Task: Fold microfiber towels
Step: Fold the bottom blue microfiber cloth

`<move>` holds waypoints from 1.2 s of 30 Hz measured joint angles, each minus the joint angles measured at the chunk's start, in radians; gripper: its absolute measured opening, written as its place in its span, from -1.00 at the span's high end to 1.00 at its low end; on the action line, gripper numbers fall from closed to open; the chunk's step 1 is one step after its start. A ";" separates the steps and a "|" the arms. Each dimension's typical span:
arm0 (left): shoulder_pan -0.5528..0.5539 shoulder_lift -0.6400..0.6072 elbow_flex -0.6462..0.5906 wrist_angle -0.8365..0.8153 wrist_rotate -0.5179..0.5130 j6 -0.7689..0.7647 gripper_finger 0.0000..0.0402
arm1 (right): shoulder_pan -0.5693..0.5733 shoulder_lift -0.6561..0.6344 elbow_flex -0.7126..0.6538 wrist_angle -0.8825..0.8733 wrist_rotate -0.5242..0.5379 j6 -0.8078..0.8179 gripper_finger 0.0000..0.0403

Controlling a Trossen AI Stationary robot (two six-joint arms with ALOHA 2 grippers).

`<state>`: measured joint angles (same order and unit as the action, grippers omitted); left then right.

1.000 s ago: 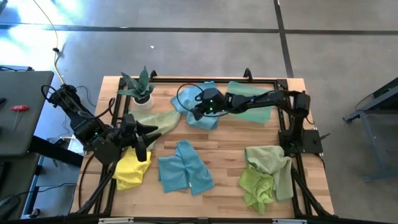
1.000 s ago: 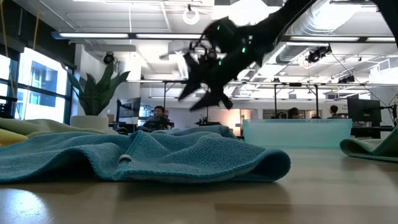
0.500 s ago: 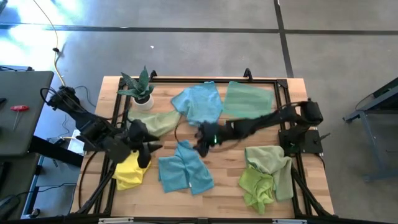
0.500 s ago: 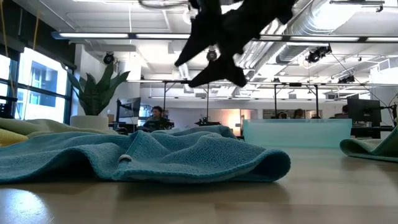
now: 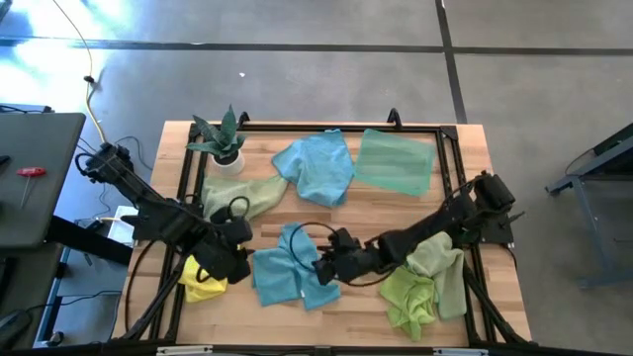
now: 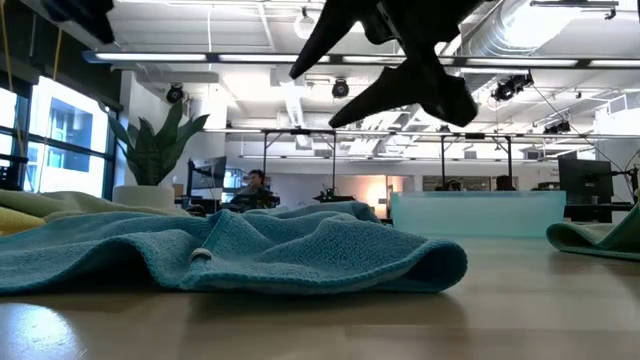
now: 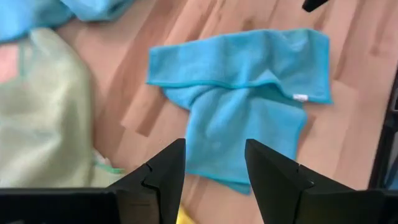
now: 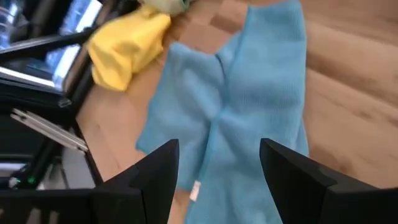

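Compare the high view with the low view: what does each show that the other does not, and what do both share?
Only the high view shows the whole left gripper, open beside the yellow towel, and the lime green towel pile, the mint green towel and the second blue towel. Only the low view shows the room behind the table, with a seated person. Both show the crumpled blue towel, the potted plant and the open right gripper above that towel.
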<state>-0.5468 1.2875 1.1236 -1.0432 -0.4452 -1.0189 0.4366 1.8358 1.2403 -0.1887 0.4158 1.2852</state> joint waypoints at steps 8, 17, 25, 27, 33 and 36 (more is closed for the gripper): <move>-0.077 -0.010 0.000 0.069 -0.005 -0.144 0.22 | -0.001 0.150 0.275 -0.328 -0.135 0.040 -0.08; -0.157 -0.008 0.001 0.133 -0.024 -0.229 0.22 | 0.008 0.360 0.591 -0.436 -0.310 0.009 -0.08; -0.212 -0.008 0.005 0.130 -0.035 -0.279 0.22 | 0.012 0.581 0.900 -0.754 -0.409 -0.002 -0.08; -0.222 -0.009 0.010 0.129 -0.037 -0.279 0.22 | 0.019 0.620 0.968 -0.780 -0.416 -0.002 -0.08; -0.233 -0.015 0.011 0.127 -0.050 -0.279 0.22 | 0.033 0.697 1.118 -0.867 -0.412 0.016 -0.08; -0.233 -0.026 0.011 0.127 -0.061 -0.279 0.22 | 0.029 0.701 1.089 -0.853 -0.406 0.039 -0.08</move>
<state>-0.7796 1.2610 1.1347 -0.9160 -0.5058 -1.2980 0.4660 2.5370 2.3295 -1.0418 0.0098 1.3237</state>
